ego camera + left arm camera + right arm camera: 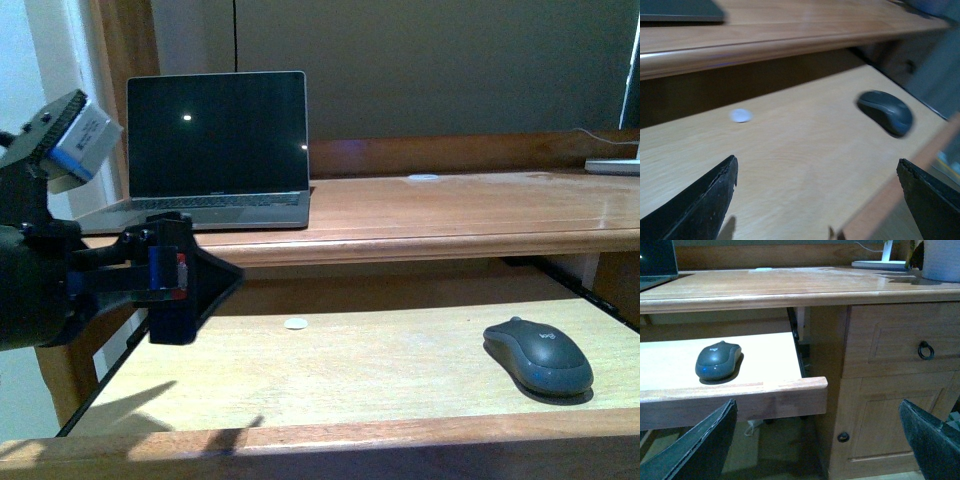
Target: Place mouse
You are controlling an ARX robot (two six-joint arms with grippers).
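The dark grey mouse [538,355] lies on the right part of the pull-out wooden tray [350,370] under the desk top. It also shows in the left wrist view [886,112] and in the right wrist view [718,360]. My left gripper [225,285] is open and empty, above the tray's left side, well left of the mouse; in its own view [816,162] the jaws stand wide apart over bare tray. My right gripper [817,405] is open and empty, out in front of the tray's right corner and lower than the mouse. It is not in the front view.
An open laptop [215,150] with a dark screen stands on the desk top [450,215] at the left. A small white disc [295,323] lies on the tray's back middle. A drawer cabinet [900,345] stands right of the tray. A white object [615,165] sits at the desk's far right.
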